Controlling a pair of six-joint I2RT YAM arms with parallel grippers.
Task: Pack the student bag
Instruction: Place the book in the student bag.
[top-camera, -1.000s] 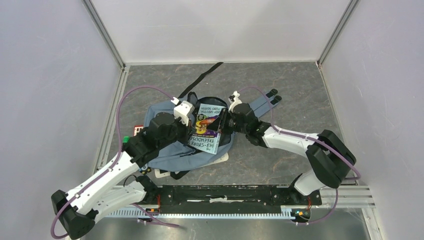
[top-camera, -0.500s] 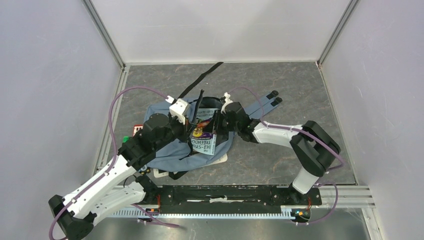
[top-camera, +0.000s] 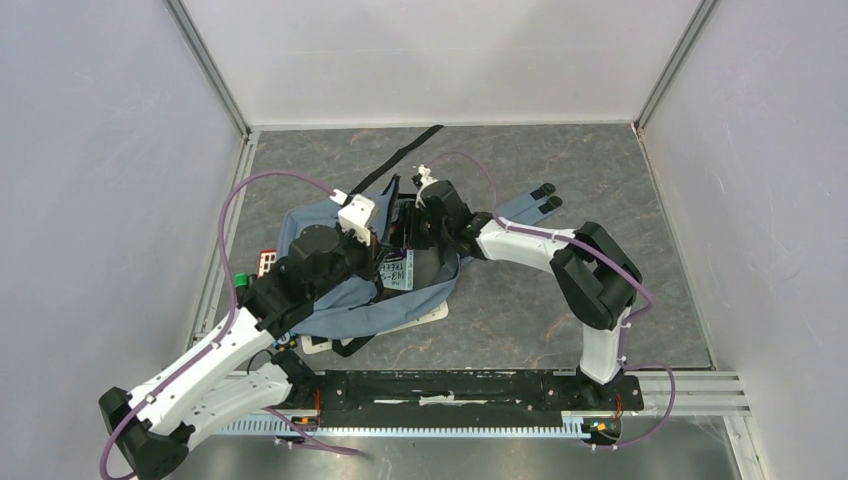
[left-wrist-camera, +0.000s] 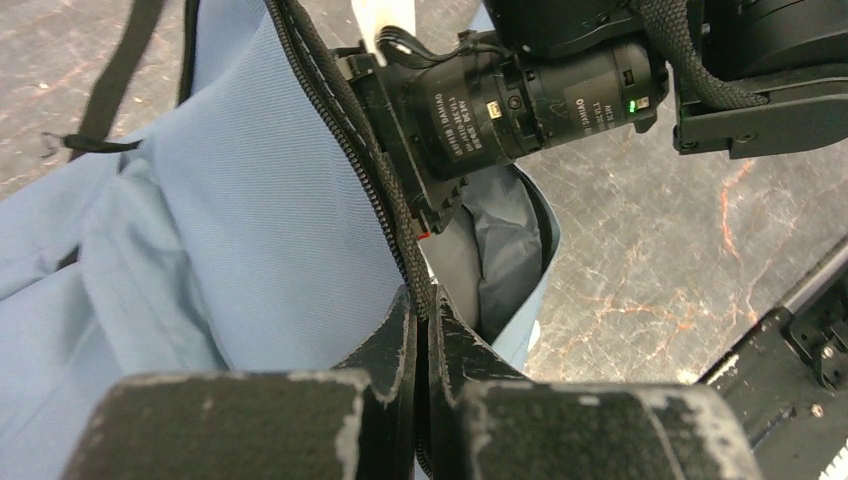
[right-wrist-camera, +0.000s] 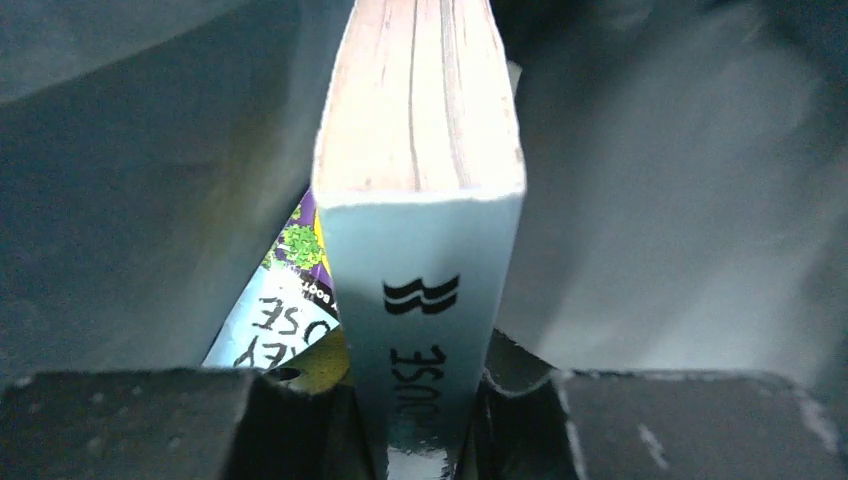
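Student bag (top-camera: 335, 300) slumped left of centre on the desk (top-camera: 600, 170), mouth agape. Left claw (left-wrist-camera: 425, 312) pinched together on its black zip edge (left-wrist-camera: 345, 130). Right claw (right-wrist-camera: 420, 420) clamped on a paperback book (right-wrist-camera: 420, 150), spine towards the camera, deep inside the grey lining (right-wrist-camera: 650, 200).

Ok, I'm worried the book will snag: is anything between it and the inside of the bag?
Yes, another book lies beside it. The left gripper pinches the student bag's zip edge, lifting the mouth open; the book in the right gripper is partly inside, grey lining on both sides, open space ahead.
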